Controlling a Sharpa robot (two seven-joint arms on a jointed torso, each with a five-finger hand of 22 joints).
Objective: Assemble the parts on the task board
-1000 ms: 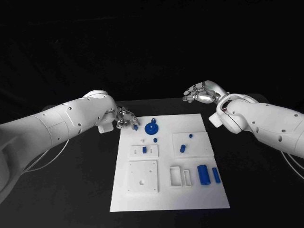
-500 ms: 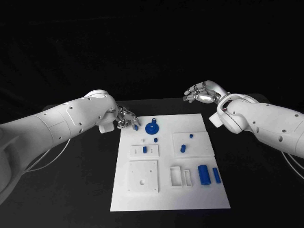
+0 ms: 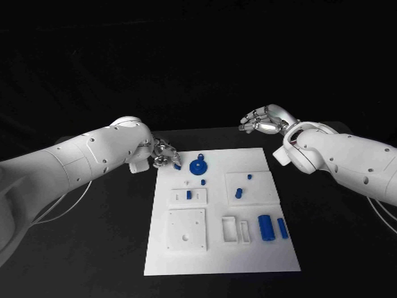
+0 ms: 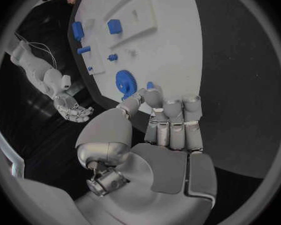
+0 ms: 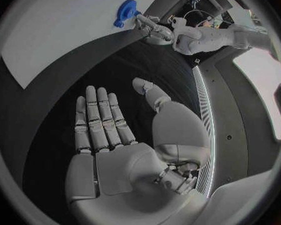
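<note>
The white task board (image 3: 218, 248) lies in the middle of the black table. My left hand (image 3: 163, 155) hovers at its far left corner and pinches a small blue part (image 3: 177, 166) between thumb and a finger; the part's tip (image 4: 150, 85) peeks past the fingertips. Just beside it a blue gear (image 3: 198, 166) (image 4: 125, 81) sits on the board. My right hand (image 3: 265, 121) is raised beyond the board's far right corner, fingers spread, palm (image 5: 109, 130) holding nothing.
On the board are a blue peg in a small white block (image 3: 188, 195), a blue piece (image 3: 238, 194), a smaller one (image 3: 249, 177), two blue cylinders (image 3: 265, 228) (image 3: 281, 229), a white square block (image 3: 187, 230) and a white bracket (image 3: 235, 230).
</note>
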